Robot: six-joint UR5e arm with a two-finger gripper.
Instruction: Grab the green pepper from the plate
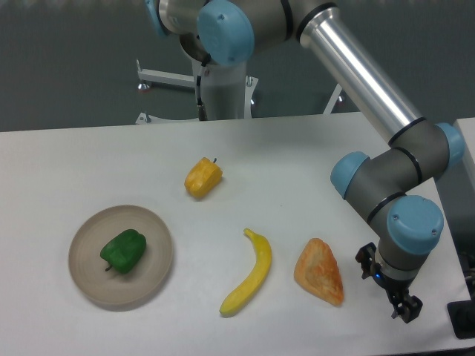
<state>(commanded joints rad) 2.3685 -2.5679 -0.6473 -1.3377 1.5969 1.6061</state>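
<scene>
Gripper fingers hung low at the near right corner of the table, below the arm's blue-capped wrist joint, with nothing held between them; the dark fingertips were small and partly end-on to the camera, so whether the jaws stood apart or closed could not be told. Just to the left of the gripper, close but not touching, lay an orange wedge-shaped piece of food, its point toward the back of the table. Left of that again lay a yellow banana, curved, with its stem end up and its lower tip toward the near edge. Farther back, near the middle of the table, sat a yellow-orange pepper with its short dark stem pointing to the right. The green pepper lay well apart from the gripper, on the far left side of the table, with the wedge and the banana between them. It rested inside the plate, a little left of the plate's centre, lying on its side with its stem toward the near left rim. The plate itself sat flat on the white tabletop.
</scene>
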